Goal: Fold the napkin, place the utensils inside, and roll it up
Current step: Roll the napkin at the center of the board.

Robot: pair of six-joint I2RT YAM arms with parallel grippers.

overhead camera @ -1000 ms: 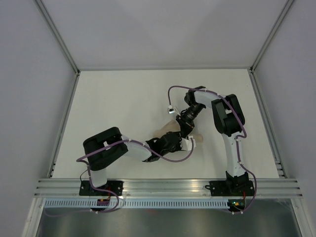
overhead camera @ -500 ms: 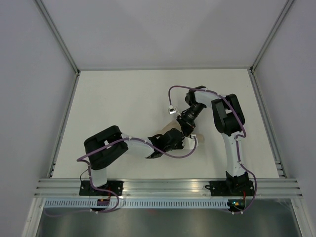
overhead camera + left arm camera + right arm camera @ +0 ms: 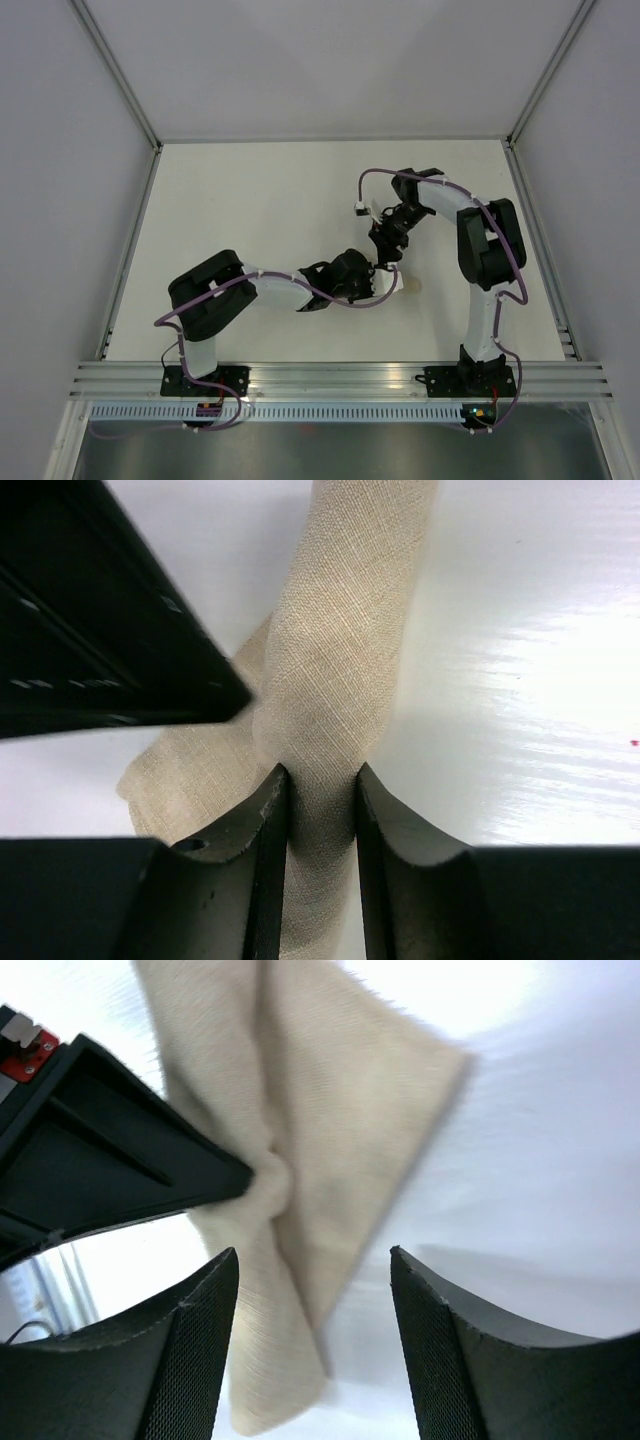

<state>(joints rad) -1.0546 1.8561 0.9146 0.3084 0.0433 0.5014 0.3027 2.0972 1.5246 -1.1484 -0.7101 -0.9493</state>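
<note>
1. The left arm (image 3: 270,292) lies low, stretched out to the right across the table (image 3: 230,200), with its wrist near the middle.
2. The left gripper (image 3: 322,800) is clamped on the napkin (image 3: 345,650), and both fingers pinch the rolled beige cloth tight.
3. The right arm (image 3: 485,250) climbs from its base, bends at a high elbow and reaches back to the left, wrist tipped downward.
4. The right gripper (image 3: 312,1260) hangs over the napkin with its fingers spread wide, gripping nothing.
5. The napkin lies bunched on the table right of centre. From overhead it is mostly hidden under the two grippers, with only a pale end peeking out.
</note>
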